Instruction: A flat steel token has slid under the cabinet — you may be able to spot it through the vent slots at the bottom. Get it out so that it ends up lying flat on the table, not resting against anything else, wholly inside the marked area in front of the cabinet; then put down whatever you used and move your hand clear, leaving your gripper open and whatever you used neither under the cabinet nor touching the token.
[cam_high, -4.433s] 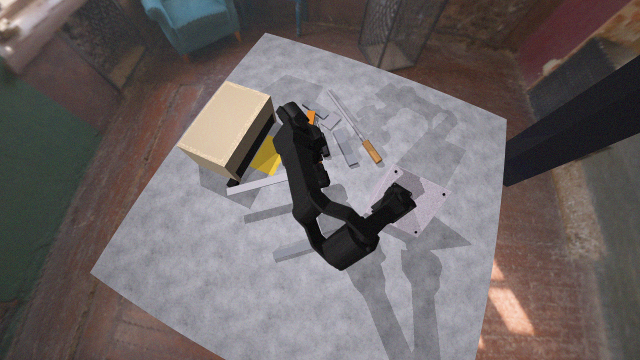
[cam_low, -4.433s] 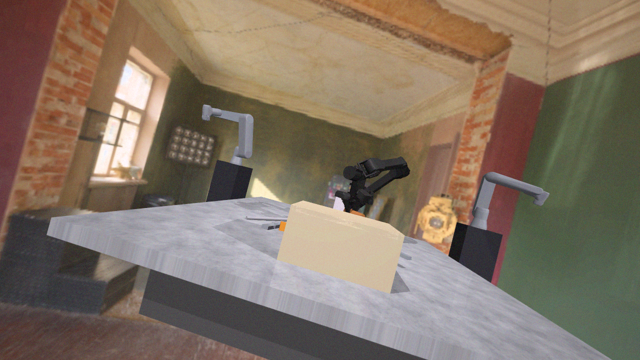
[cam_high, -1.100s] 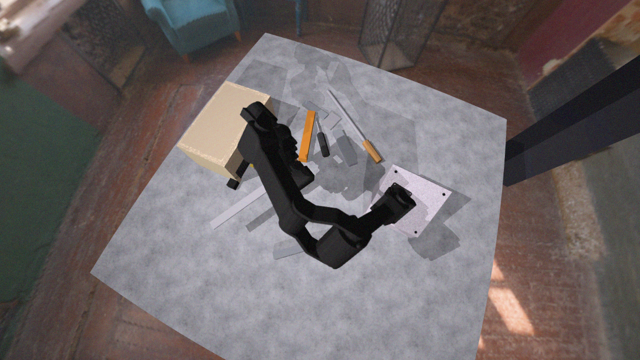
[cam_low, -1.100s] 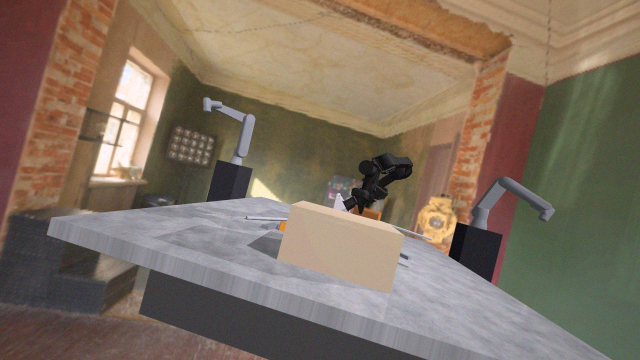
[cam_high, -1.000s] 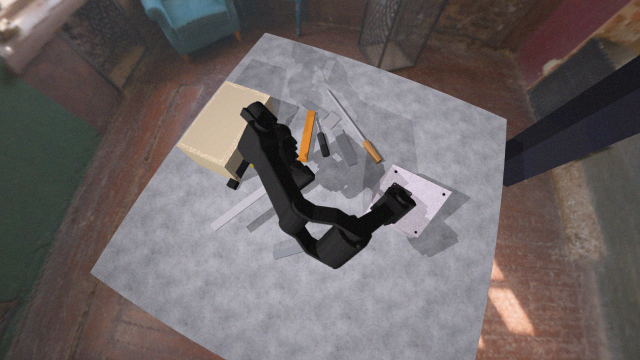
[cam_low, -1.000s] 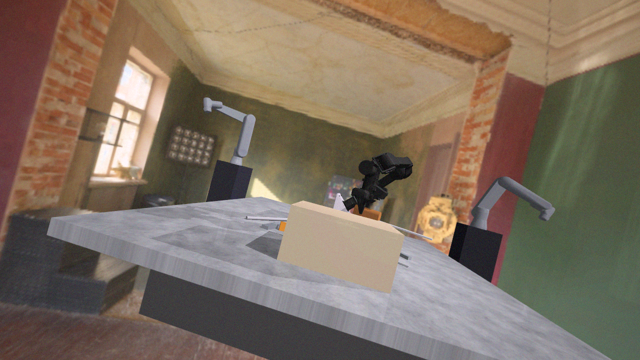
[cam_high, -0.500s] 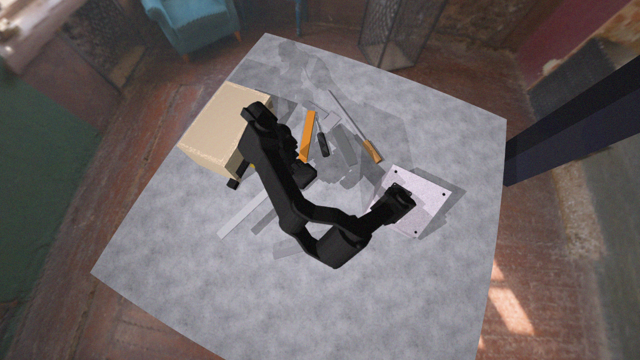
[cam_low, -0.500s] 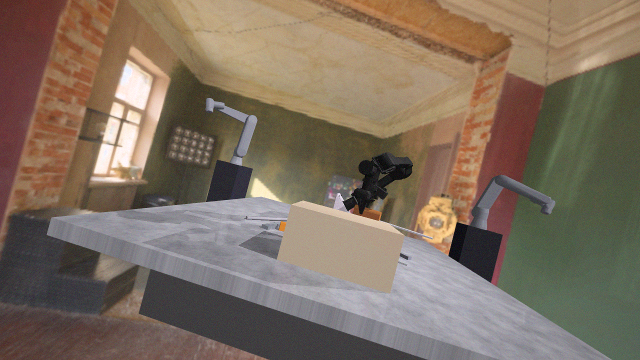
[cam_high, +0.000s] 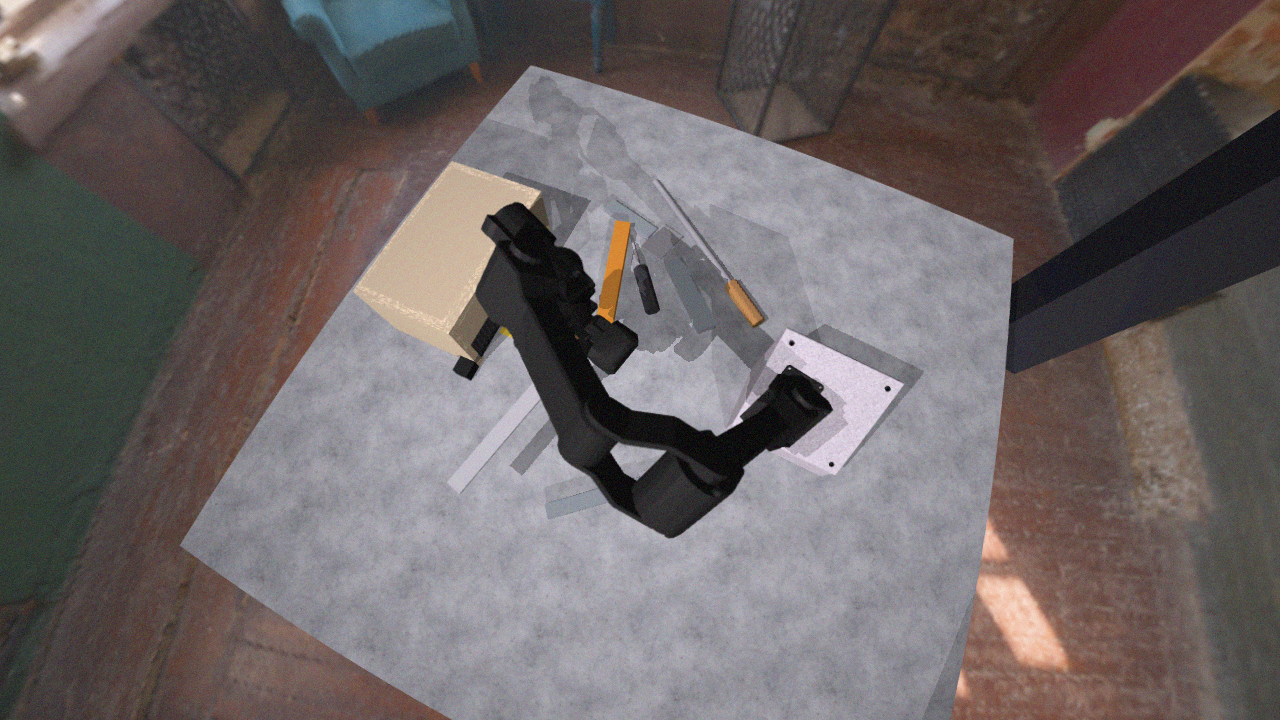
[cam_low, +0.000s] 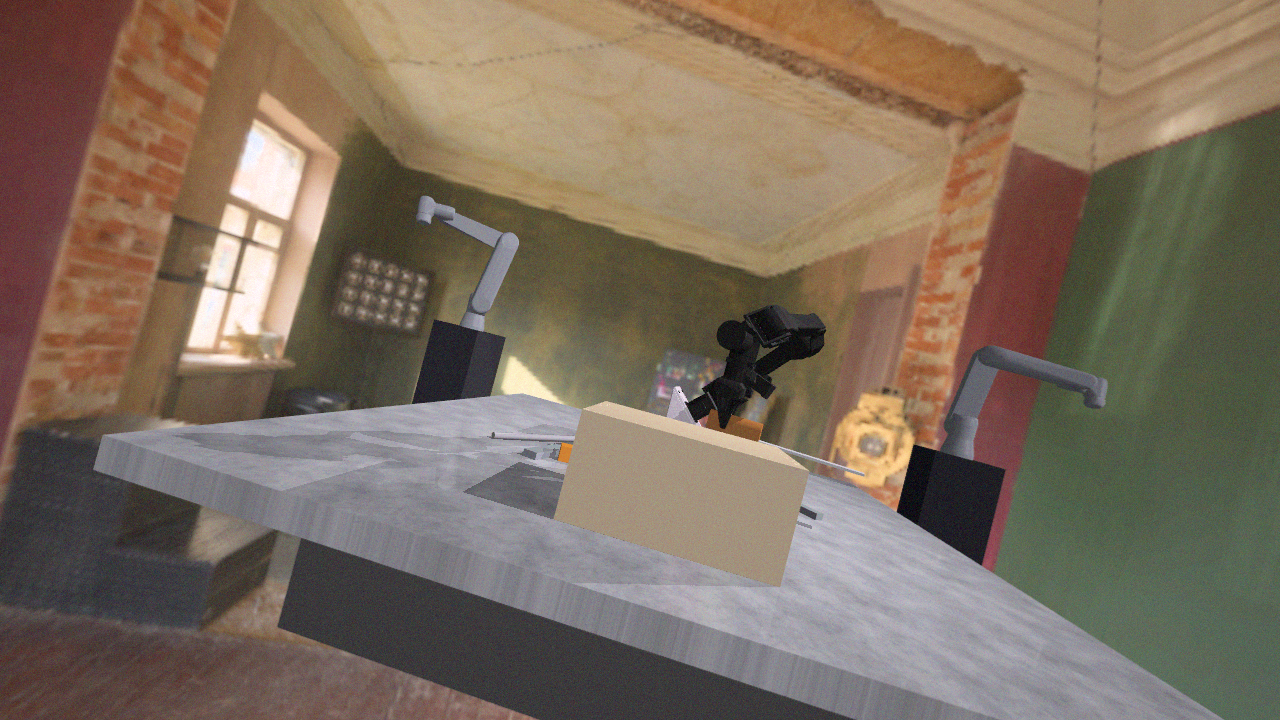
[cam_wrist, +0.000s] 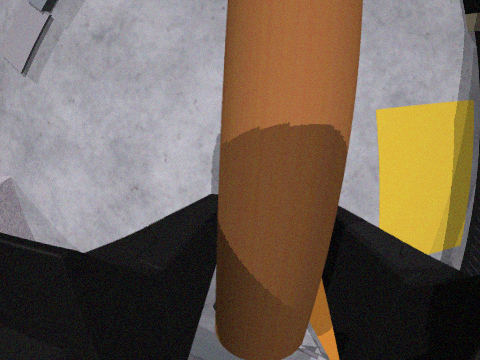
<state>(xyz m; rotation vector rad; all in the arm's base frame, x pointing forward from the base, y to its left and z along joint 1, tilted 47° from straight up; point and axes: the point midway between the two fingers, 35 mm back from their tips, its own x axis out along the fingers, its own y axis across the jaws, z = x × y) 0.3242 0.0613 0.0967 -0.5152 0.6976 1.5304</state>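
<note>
My gripper (cam_wrist: 271, 212) (cam_high: 612, 345) is shut on the thick brown handle (cam_wrist: 290, 94) of a tool, which runs forward from between the black fingers over the grey table. A long pale grey strip (cam_high: 494, 442), seemingly the tool's shaft, lies low over the table in front of the cabinet. The beige cabinet (cam_high: 438, 250) (cam_low: 680, 488) stands at the table's left side, partly behind my arm. A yellow patch of the marked area (cam_wrist: 416, 174) shows to the right of the handle, in front of the cabinet. I cannot see the steel token in any view.
An orange bar (cam_high: 614, 268), a small black screwdriver (cam_high: 646, 288) and a steel rod with an orange handle (cam_high: 744, 302) lie on the table behind the gripper. My arm's base stands on a white plate (cam_high: 854, 380) at the right.
</note>
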